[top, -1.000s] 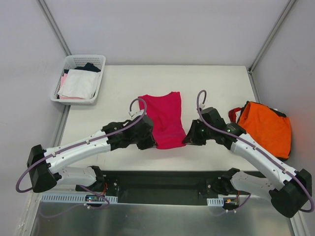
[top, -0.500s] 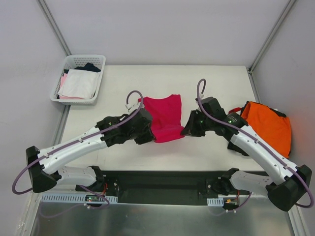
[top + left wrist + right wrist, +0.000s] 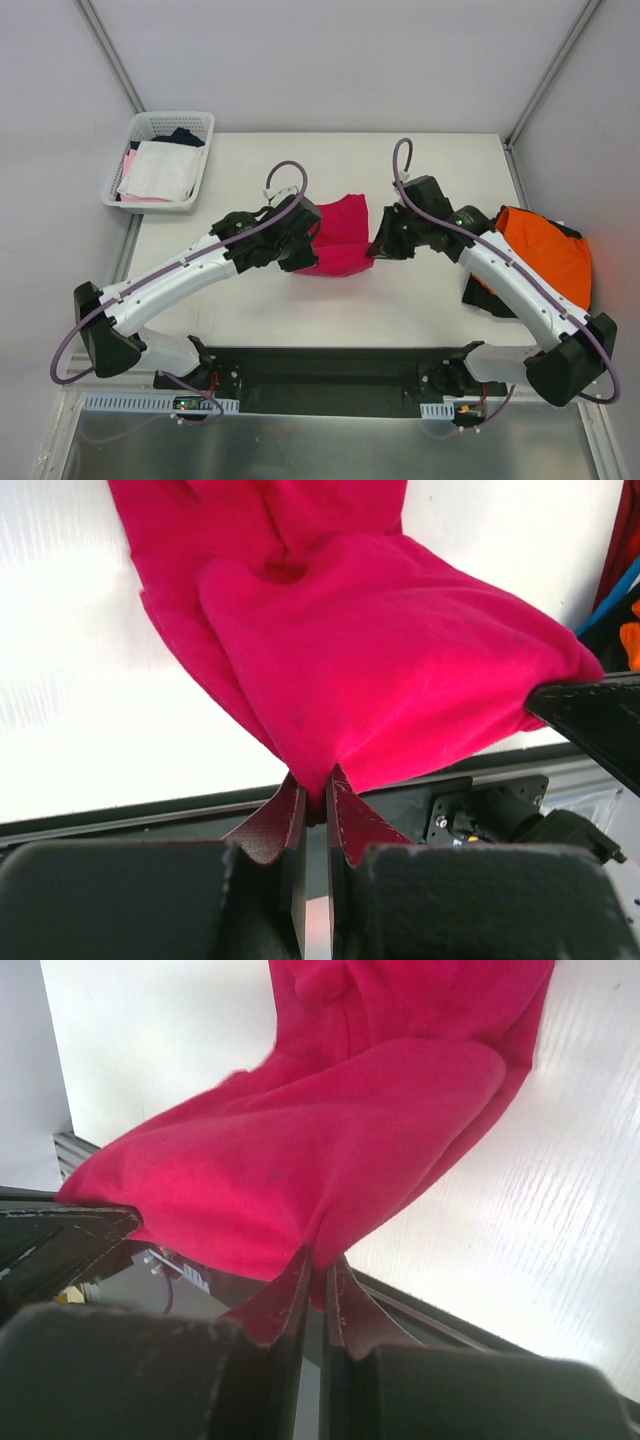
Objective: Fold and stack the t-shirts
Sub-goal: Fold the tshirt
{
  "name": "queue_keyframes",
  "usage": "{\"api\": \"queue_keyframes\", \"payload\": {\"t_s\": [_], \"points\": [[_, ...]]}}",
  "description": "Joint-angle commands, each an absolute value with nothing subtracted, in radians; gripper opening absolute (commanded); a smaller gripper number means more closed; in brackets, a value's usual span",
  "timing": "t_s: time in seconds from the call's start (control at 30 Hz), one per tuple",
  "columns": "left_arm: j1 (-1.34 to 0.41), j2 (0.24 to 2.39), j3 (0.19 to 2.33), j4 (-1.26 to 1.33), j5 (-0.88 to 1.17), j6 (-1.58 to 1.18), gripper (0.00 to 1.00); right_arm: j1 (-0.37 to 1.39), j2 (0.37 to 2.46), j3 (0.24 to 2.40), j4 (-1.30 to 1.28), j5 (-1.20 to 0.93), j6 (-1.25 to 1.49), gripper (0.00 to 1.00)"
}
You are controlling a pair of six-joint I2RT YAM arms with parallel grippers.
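moved: both arms sit further up the worktop (image 3: 440,170) than a second ago, hauling the near hem of the crimson t-shirt (image 3: 340,235) along.
left end effector (image 3: 314,792): clamped tight on one hem corner.
right end effector (image 3: 320,1265): same deal, pinching the other corner.
crimson t-shirt: mid-worktop, near half lifted and doubling over the far half.
orange t-shirt (image 3: 545,255): heaped by the right edge, well apart.

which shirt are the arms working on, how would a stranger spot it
Look at the middle of the white table, between the two arms. There lies the crimson-magenta t-shirt, its near edge pinched up by the left claw and the right claw. It alone is held; the orange t-shirt lies loose at the right edge.
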State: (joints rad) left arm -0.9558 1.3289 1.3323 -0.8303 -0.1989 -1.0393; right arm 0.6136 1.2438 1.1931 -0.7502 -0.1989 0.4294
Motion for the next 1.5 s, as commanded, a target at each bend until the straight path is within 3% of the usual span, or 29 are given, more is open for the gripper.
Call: {"api": "queue_keyframes", "payload": {"t_s": [0.0,1.47], "points": [[-0.896,1.365,1.393,-0.862,-0.198,-0.963,0.0,0.568,1.287,1.293,-0.764,-0.229,0.377,0.05],[-0.422,1.913,1.782,-0.769,0.038,-0.589,0.0,0.356,2.152,2.012,-0.749,-0.495,0.281,0.04]]}}
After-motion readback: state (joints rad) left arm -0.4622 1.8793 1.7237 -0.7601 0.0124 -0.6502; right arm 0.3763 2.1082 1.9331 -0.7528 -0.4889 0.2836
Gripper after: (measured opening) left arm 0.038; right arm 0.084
